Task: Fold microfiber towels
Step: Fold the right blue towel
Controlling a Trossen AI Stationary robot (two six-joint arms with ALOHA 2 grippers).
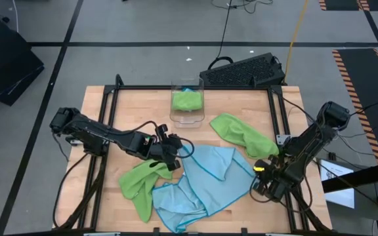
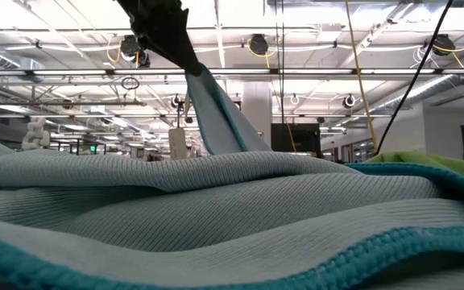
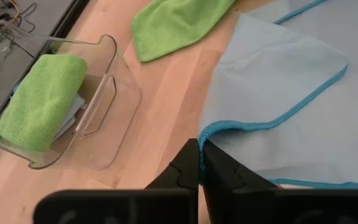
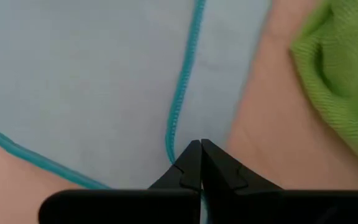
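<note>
The left gripper pinches the light blue towel by its teal hem; the right gripper pinches another edge of it at the table's right side. Lime green towels lie at 7 and 2 o'clock. A clear bin at 12 holds another folded green towel. No writing is readable.

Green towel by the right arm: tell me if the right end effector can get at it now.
Probably not yet: the right end effector is shut on the blue towel's edge. The green towel lies close beside it, nothing on top.
</note>
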